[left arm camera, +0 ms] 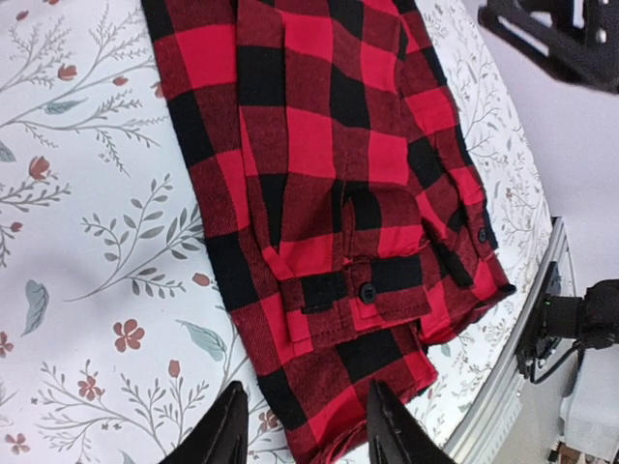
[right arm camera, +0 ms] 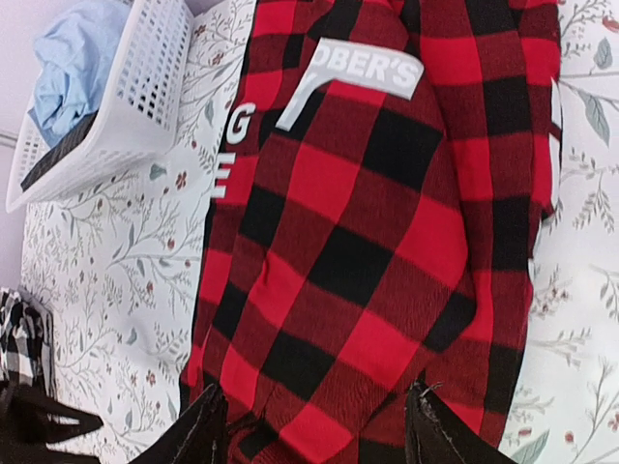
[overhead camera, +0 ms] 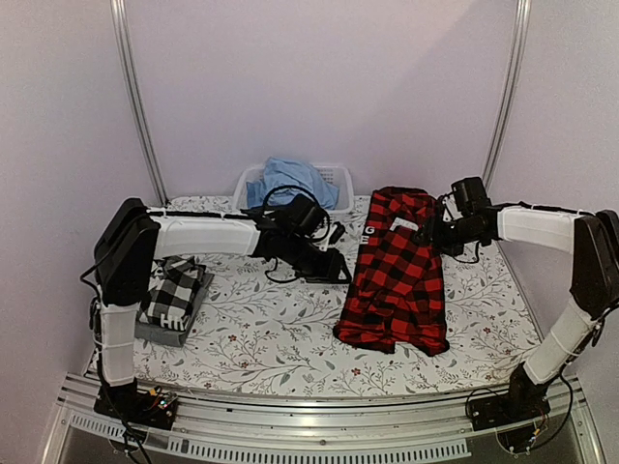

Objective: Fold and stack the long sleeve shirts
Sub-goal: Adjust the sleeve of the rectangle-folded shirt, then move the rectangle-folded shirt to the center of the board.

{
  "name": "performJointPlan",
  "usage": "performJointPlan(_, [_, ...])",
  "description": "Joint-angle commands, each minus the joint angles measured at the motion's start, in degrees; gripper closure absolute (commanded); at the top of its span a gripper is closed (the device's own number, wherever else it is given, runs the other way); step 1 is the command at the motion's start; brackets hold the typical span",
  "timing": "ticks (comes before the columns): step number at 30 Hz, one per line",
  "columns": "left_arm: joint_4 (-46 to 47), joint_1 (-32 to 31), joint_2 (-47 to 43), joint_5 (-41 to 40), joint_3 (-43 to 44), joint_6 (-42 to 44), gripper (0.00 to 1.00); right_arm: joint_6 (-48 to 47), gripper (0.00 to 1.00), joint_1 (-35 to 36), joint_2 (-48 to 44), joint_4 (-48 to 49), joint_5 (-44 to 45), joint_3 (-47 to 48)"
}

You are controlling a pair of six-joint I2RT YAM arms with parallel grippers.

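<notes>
Floral-clothed table (overhead camera: 280,338) carries red-black flannel (overhead camera: 397,275), white basket (overhead camera: 334,179), check shirt (overhead camera: 172,295) atop grey garment (overhead camera: 160,333), seemingly.

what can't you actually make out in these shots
Right wrist view: white label on the red flannel, its start covered by a fold.
Right wrist view: white letters beside it, the rest under the flannel.
Top view: checked shirt, partly behind the left arm.
Top view: blue cloth in the basket, garment type unclear.

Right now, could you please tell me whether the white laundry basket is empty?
No, a light blue garment lies bunched inside the white basket.
</notes>
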Motion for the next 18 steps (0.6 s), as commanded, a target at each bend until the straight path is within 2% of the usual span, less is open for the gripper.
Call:
performJointPlan(1, [1.65, 1.58, -2.76, 1.38, -1.92, 1.59, 0.58, 3.46, 0.39, 3.99, -9.91, -2.4, 2.88, -7.77])
performJointPlan(8, [5.85, 2.87, -5.35, 5.97, -7.91, 0.2, 0.58, 8.4, 0.39, 10.15, -21.49, -9.18, 5.75, -17.64])
performJointPlan(14, [8.5, 3.24, -5.78, 9.51, -12.3, -1.07, 0.58, 16.35, 0.5, 14.52, -32.25, -14.23, 6.89, -27.35])
performJointPlan(18, [10.36, 3.29, -5.02, 11.8, -14.75, -2.65, 0.58, 21.68, 0.53, 18.97, -35.2, -16.86, 7.2, -30.62])
